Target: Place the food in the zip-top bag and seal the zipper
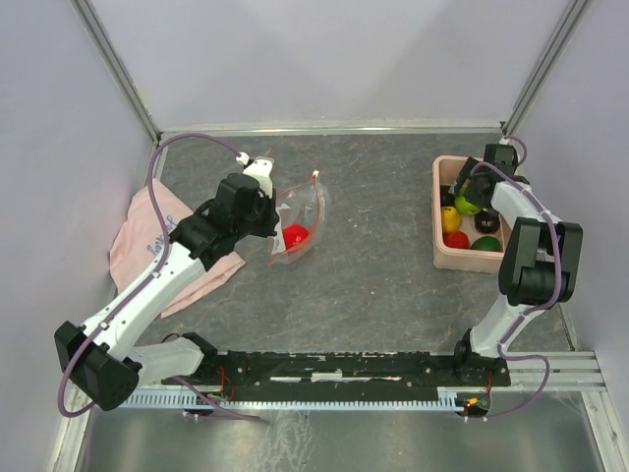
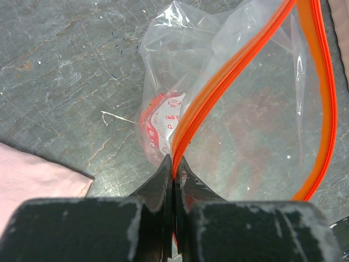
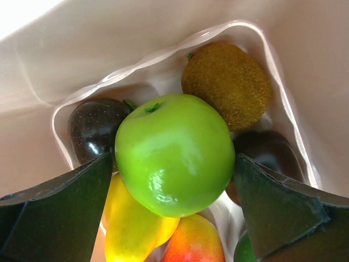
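The right gripper (image 3: 173,188) is spread wide, one jaw on each side of a green apple (image 3: 172,147) that sits on top of the other food in the pink bin (image 1: 438,211). The apple lies directly between the jaws, so closing them looks likely to catch it across its middle. Well apart to the left across the table (image 1: 383,285), the left gripper (image 2: 173,169) is pressed together on the zipper (image 2: 218,87), holding the mouth of the zip-top bag (image 2: 251,131) in an open loop. One red food (image 1: 295,235) is already inside. The apple's carry would run leftward toward that mouth.
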{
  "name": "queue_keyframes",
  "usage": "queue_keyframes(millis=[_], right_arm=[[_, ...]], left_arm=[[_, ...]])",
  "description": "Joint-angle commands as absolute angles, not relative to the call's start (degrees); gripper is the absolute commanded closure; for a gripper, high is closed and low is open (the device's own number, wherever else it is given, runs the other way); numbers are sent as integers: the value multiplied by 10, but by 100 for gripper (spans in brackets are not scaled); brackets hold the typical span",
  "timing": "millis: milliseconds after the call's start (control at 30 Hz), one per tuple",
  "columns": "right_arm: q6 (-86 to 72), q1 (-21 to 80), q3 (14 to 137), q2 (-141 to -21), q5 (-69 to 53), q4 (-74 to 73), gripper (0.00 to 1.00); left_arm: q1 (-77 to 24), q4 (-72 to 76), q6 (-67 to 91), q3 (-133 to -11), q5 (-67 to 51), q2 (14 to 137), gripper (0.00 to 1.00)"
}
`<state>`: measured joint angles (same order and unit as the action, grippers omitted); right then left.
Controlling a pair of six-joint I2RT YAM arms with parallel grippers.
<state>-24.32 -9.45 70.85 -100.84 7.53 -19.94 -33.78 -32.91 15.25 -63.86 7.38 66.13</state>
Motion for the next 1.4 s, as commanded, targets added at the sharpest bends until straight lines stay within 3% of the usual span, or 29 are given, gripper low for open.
queue_keyframes(millis=[0,100,333,433,800,1367], right_arm=[[-254,-98,719,-1017,55,-171,0],[-253,-99,713,-1012,53,-172,5],[-232,-100,698,-964,52,-180,32],[-229,-99,688,-934,52,-186,38],[-221,-72,664,-787,52,-246,39],[-226,169,676,-622,13,-270,39]], left_arm=[[-332,-318,123,-649,71,661,97],[-331,-319,123,-649,68,660,97],[-331,-319,124,-649,63,657,97],[-330,-318,124,-650,61,654,97],[-329,-317,124,-650,47,652,97],[-329,-312,127,-647,30,645,97]])
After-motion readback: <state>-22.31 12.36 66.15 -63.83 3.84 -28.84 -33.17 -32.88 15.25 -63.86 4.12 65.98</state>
